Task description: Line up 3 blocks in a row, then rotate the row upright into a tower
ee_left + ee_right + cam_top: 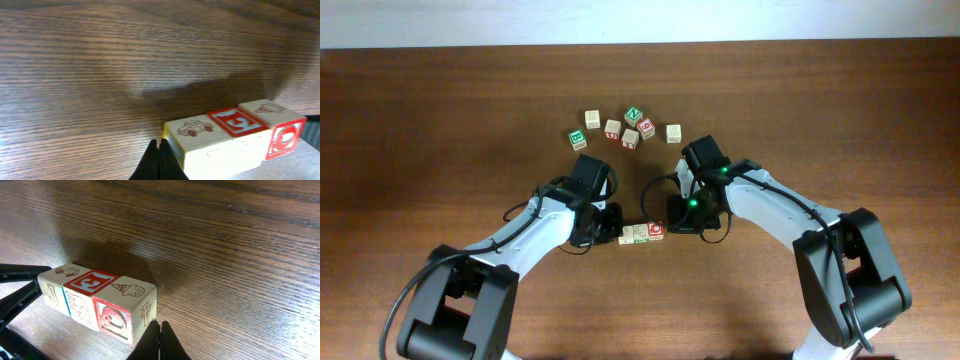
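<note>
Left end effector (159, 159) has its fingers pressed together on nothing, its tip just beside the car-picture end of the row of three blocks (642, 233); contact cannot be told. At the opposite, ice-cream end, the right end effector (160, 339) is likewise closed and empty. The row lies on the tabletop (840, 100) between the two, blocks face to face, with bare wood open toward the near edge. Well apart, farther back, sits a cluster of loose cubes (630, 130), seen only from overhead. The wrist views show the prints: a red-framed letter on the middle block (92, 282) and a red side face on the ice-cream block (132, 290).
</note>
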Controlling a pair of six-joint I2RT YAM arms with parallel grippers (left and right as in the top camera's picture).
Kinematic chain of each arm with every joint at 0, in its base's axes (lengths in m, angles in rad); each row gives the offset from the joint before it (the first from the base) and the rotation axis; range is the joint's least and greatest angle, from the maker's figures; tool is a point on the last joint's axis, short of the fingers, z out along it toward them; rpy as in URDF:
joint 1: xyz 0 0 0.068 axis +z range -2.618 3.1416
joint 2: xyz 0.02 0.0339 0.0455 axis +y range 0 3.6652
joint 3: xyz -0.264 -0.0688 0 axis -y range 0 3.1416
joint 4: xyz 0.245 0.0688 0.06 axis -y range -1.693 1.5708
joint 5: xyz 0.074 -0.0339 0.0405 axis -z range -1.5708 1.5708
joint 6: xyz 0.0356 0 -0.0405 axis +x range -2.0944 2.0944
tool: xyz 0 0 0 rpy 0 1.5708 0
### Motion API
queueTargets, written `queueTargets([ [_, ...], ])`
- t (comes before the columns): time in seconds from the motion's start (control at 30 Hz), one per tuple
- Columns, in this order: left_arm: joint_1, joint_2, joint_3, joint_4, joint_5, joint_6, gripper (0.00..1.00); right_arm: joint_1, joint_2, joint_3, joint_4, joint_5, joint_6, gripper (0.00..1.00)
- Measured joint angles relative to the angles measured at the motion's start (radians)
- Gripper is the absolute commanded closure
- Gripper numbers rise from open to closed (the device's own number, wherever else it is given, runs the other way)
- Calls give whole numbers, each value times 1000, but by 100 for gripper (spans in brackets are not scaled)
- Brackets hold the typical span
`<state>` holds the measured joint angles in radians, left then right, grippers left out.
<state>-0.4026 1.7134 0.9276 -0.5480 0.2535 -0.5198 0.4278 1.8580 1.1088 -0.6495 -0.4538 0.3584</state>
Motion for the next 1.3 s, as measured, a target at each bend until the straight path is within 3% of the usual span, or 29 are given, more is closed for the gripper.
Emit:
queueTargets([
  [1.3,0,0,0,13,41,45,100,-58,42,0,22,-175,-79,96],
])
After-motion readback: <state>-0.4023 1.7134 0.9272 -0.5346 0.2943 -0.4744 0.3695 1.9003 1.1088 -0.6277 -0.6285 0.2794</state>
